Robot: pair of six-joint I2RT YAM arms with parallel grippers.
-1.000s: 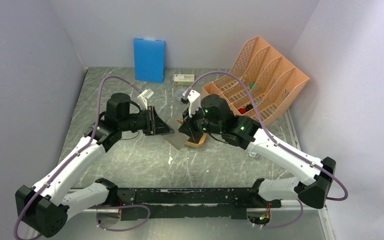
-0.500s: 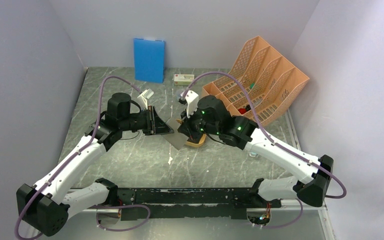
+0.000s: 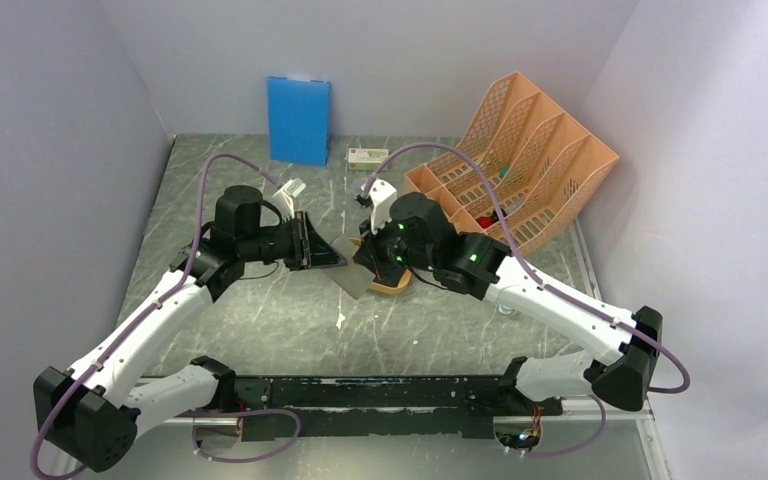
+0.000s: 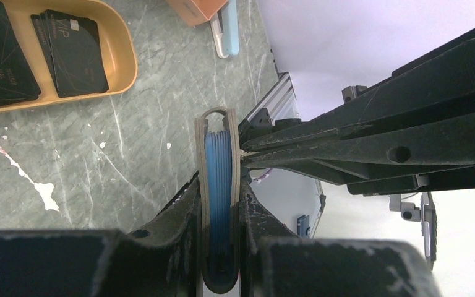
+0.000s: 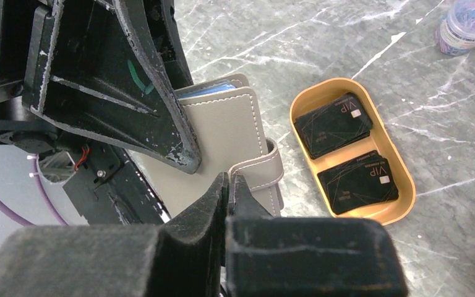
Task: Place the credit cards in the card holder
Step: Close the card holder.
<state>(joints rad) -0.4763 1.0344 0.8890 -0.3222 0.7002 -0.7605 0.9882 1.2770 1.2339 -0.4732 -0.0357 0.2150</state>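
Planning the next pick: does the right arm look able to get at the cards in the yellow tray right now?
Probably yes: both card stacks lie uncovered in the tray, beside the right gripper, nothing between; its jaws are shut, so it must open first.

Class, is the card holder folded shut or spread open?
Folded shut: the card holder shows edge-on in the left wrist view, both covers pressed together, clamped in the left gripper.

Card holder [image 4: 220, 154] bottom deep within left gripper [image 4: 221, 210]; leftmost credit cards [image 4: 0, 59] partly beyond picture edge.
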